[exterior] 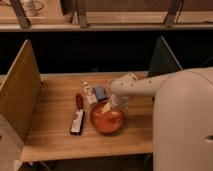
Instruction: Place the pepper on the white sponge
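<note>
Over the orange bowl, on a wooden table: the robot's gripper hangs at the bowl's far rim. Whether it's clenched or released can't be told. The pepper lies on the tabletop, apart from the gripper, twd. the tan side panel. The white sponge sits betw. pepper and gripper, just beside a blue-grey block. A black-and-white bar lies further twd. the table's front edge.
</note>
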{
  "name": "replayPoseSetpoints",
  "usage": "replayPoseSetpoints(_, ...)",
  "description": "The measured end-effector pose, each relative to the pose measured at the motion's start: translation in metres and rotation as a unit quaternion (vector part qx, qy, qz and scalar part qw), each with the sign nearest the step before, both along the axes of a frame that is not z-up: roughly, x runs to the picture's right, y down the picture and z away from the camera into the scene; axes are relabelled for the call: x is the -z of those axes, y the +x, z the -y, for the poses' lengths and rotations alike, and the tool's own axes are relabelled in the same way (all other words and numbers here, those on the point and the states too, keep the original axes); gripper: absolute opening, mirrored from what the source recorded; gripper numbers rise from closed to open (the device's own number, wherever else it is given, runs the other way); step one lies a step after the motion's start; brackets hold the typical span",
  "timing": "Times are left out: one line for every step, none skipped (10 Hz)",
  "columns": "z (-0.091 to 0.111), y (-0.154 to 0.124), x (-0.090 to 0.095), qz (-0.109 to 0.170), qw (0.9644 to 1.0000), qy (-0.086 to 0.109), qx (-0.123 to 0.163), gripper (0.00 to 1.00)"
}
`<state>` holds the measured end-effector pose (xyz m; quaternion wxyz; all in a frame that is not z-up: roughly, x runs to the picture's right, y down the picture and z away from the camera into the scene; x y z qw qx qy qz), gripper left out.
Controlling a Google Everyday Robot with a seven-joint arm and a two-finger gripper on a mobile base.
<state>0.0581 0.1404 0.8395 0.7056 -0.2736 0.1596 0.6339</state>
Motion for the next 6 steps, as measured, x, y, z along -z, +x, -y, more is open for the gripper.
replayPoseSetpoints(0.0, 0.0, 0.0, 0.0, 1.0, 0.0, 0.0, 0.8)
replayPoseSetpoints(0.0, 0.0, 0.0, 0.0, 1.0, 0.0, 0.0, 0.8)
replayPoseSetpoints(0.0, 0.0, 0.0, 0.0, 1.0, 0.0, 0.0, 0.8)
replayPoseSetpoints(0.002, 0.001, 0.0, -0.001, 1.0, 0.003, 0.0, 0.8)
replayPoseSetpoints(0.017, 0.0, 0.0, 0.0, 0.9997, 0.022, 0.01, 0.8)
replayPoseSetpoints(0.034, -0.009, 0.001, 0.007, 0.9987, 0.044, 0.026, 0.8)
